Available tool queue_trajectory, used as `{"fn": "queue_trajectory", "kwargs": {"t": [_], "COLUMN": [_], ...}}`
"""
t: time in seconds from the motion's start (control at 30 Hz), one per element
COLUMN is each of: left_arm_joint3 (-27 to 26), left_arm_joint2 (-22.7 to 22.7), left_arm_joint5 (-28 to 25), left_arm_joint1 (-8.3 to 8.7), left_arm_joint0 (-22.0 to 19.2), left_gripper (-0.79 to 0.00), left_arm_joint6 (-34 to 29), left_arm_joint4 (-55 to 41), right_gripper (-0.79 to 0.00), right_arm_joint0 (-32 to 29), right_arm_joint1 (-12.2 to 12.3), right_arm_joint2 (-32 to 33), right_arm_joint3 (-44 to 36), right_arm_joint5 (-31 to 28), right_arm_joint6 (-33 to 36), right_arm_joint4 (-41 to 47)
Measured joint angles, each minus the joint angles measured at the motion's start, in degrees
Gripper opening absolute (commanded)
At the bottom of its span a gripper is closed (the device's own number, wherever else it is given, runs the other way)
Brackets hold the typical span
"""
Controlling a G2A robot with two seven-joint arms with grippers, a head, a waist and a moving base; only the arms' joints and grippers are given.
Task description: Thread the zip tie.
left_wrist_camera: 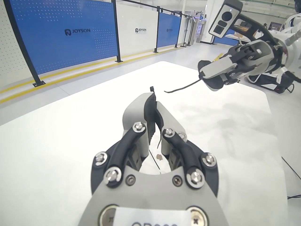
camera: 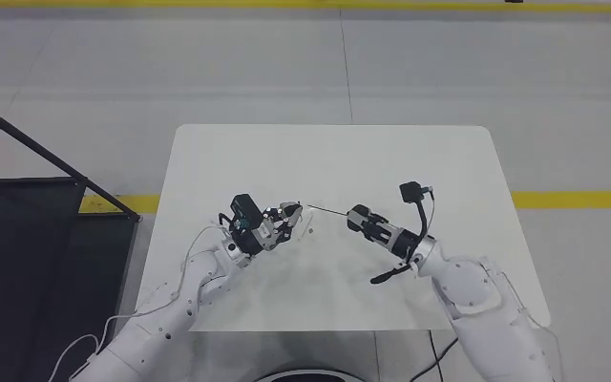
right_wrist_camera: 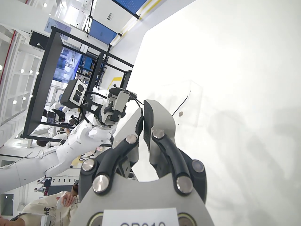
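Left wrist view: left gripper (left_wrist_camera: pixel 152 103) pinches the zip tie head (left_wrist_camera: pixel 152 89); right gripper (left_wrist_camera: pixel 202 75), at frame right, clamps the tail (left_wrist_camera: pixel 181 86), which points leftward, just beside the head.

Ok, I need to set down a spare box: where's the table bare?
Bare: the far half of the table, beyond both grippers, and the near strip between the arms. Crowded: the middle, where left gripper and right gripper hold the zip tie.

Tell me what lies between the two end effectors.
A thin black zip tie tail juts from the right end effector toward the left end effector, stopping short of it, above the white table. The left wrist view shows this best.
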Motion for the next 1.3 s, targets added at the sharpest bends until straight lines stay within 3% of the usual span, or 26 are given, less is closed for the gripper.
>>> {"fn": "queue_trajectory", "kwargs": {"t": [1.3], "left_arm_joint3": [0.0], "left_arm_joint2": [0.0], "left_arm_joint5": [-0.1], "left_arm_joint1": [0.01], "left_arm_joint0": [0.0], "left_gripper": [-0.785], "left_arm_joint6": [0.0], "left_arm_joint4": [-0.1], "right_gripper": [-0.785], "right_arm_joint0": [-0.7], "right_arm_joint1": [-0.8], "right_arm_joint2": [-2.3], "right_arm_joint3": [-1.1], "right_arm_joint5": [-0.3], "right_arm_joint6": [-3.9], "right_arm_joint4": [-1.5]}}
